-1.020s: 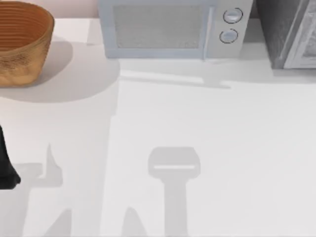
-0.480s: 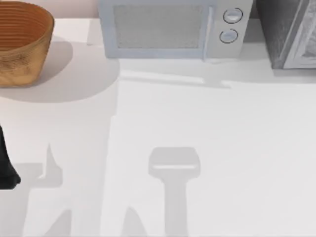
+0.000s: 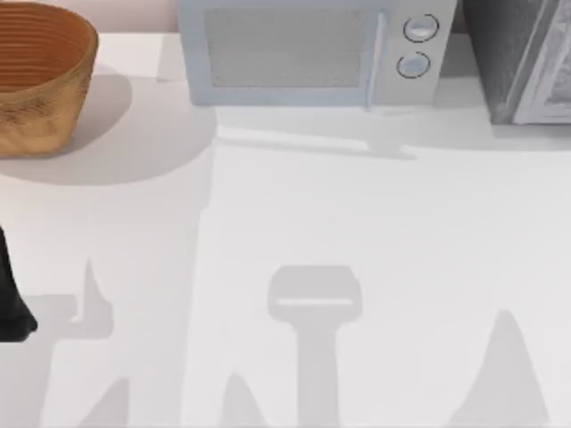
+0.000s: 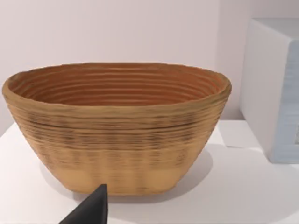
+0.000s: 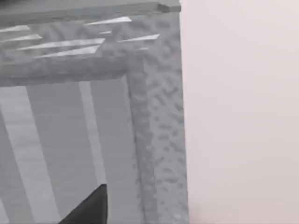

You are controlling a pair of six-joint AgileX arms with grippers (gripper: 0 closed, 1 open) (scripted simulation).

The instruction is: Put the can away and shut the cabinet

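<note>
Two grippers are each pointing roughly level at something ahead. The left arm (image 3: 11,303) is sitting at the table's left edge, and the left gripper (image 4: 88,212) is facing the woven basket (image 4: 117,130) straight in front of it, with the microwave (image 4: 275,93) standing beyond the basket's side. The right gripper (image 5: 88,207) is aiming at the grey cabinet (image 5: 154,116), close before its frame corner. Whether either gripper is clenched or released I cannot tell, nor where the can is sitting.

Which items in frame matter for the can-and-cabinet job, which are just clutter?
Job:
- grey cabinet, top view's far right
- left arm, at the left edge

Clutter:
- wicker basket, far left
- microwave, far middle
</note>
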